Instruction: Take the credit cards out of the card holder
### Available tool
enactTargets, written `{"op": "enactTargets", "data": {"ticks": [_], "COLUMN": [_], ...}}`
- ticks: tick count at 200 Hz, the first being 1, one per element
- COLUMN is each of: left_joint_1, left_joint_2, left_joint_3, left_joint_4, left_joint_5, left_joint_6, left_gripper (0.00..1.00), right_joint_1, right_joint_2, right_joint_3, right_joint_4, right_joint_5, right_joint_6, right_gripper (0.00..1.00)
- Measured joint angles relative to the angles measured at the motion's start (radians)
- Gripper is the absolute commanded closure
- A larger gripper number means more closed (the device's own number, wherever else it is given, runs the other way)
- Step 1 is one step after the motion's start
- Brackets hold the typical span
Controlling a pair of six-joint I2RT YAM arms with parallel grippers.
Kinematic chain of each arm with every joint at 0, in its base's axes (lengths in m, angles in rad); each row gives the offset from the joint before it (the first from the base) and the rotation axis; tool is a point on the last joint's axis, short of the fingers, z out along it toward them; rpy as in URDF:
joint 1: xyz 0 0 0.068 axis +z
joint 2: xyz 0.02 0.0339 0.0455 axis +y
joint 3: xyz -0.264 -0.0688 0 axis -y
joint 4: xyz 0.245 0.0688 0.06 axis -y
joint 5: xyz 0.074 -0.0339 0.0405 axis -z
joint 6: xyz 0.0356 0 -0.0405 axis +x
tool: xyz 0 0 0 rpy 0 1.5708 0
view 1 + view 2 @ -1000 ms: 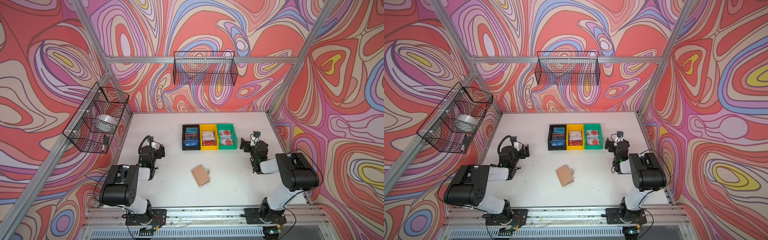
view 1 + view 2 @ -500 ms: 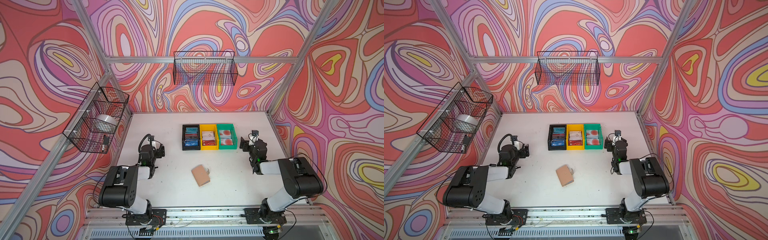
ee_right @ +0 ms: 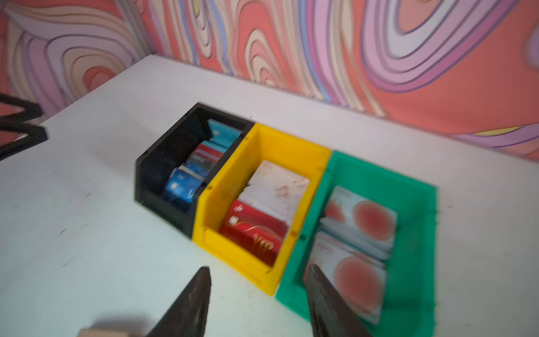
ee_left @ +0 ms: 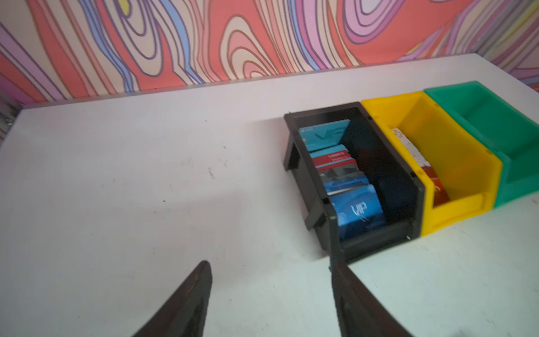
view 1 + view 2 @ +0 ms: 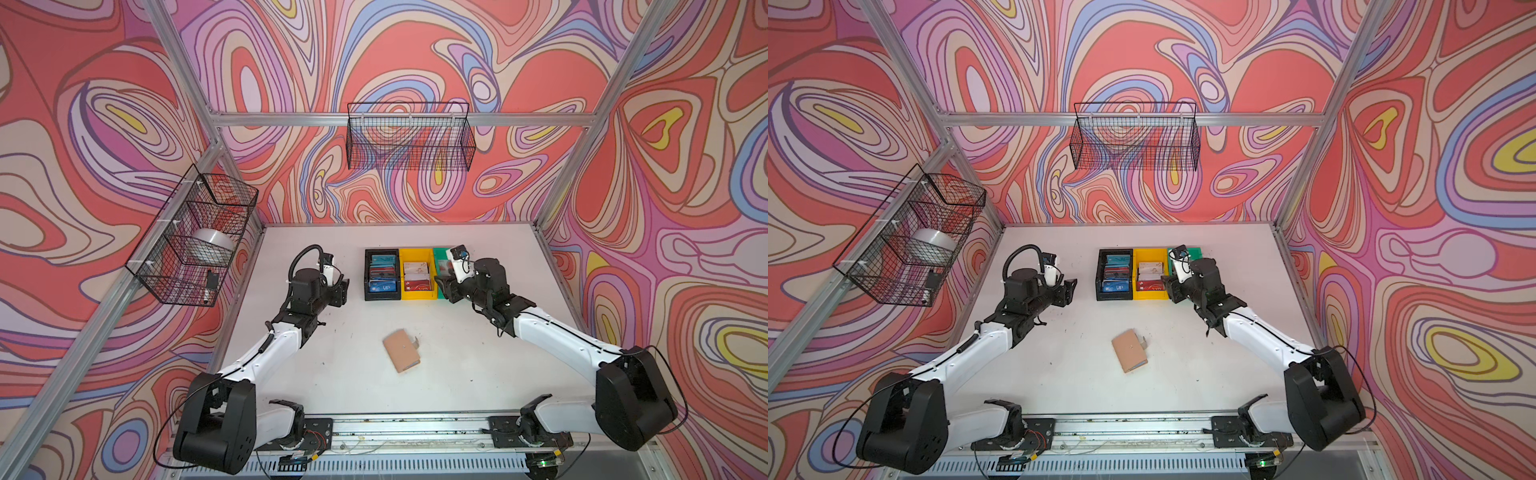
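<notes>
You have one card holder [image 5: 401, 350], tan and shut. It lies flat on the desk [image 5: 332, 374] near the front middle, between the two arms and touching neither. Its small tab sticks out on the side toward the right arm, and its inside is hidden.

Three bins stand side by side against each other at the back of the desk: one black bin [image 3: 157, 181], one yellow bin [image 3: 291, 148] and one green bin [image 3: 414, 248]. All the credit cards you can see are in them. A leaning row with a blue "VIP" card [image 4: 360, 210] at its front fills the black bin. A red card [image 3: 253, 233] with white ones behind it is in the yellow bin. Two stacks of white cards with red discs [image 3: 361, 221] are in the green bin. The cards overlap too much for you to count each one.

Your left gripper [image 4: 269, 265] hovers over bare desk just beside the black bin, its jaws apart with nothing between them. Your right gripper [image 3: 259, 270] hangs at the front edge of the yellow and green bins, jaws also apart and empty.

Two wire baskets hang on the walls, one at the back [image 5: 409, 141] and one on the left [image 5: 195, 241].
</notes>
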Motion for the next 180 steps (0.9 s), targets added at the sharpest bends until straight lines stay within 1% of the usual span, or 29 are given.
{"op": "enactTargets", "data": {"ticks": [12,23,38,55,72,83,98,120,143,180], "left_joint_1": [-0.012,-0.027,-0.069,-0.162,-0.272,-0.354,-0.446,-0.547,-0.596,-0.614], "left_joint_2": [-0.033,-0.072,-0.137,-0.204,-0.220,-0.215,-0.196,-0.153,-0.090,0.010], "left_joint_3": [-0.002,-0.021,-0.080,-0.192,-0.287,-0.333,-0.356,-0.356,-0.351,-0.332], "left_joint_4": [-0.041,-0.042,-0.012,0.037,0.065,0.069,0.066,0.077,0.089,0.132], "left_joint_5": [0.034,0.061,0.084,0.080,0.035,-0.010,-0.066,-0.139,-0.174,-0.171], "left_joint_6": [-0.052,-0.113,-0.202,-0.301,-0.375,-0.418,-0.463,-0.513,-0.553,-0.597], "left_gripper": [0.52,0.59,0.62,0.68,0.74,0.76,0.77,0.77,0.78,0.78], "right_joint_1": [0.037,0.066,0.087,0.095,0.100,0.105,0.113,0.127,0.136,0.143], "right_joint_2": [-0.009,-0.019,-0.033,-0.043,-0.046,-0.045,-0.040,-0.028,-0.003,0.060], "right_joint_3": [-0.016,-0.034,-0.056,-0.079,-0.098,-0.104,-0.105,-0.115,-0.146,-0.184], "right_joint_4": [-0.042,-0.069,-0.089,-0.088,-0.087,-0.092,-0.103,-0.102,-0.095,-0.099], "right_joint_5": [-0.061,-0.116,-0.193,-0.267,-0.335,-0.371,-0.416,-0.462,-0.508,-0.553], "right_joint_6": [0.034,0.063,0.109,0.147,0.175,0.187,0.198,0.213,0.242,0.287], "right_gripper": [0.56,0.58,0.60,0.60,0.61,0.61,0.61,0.61,0.61,0.61]}}
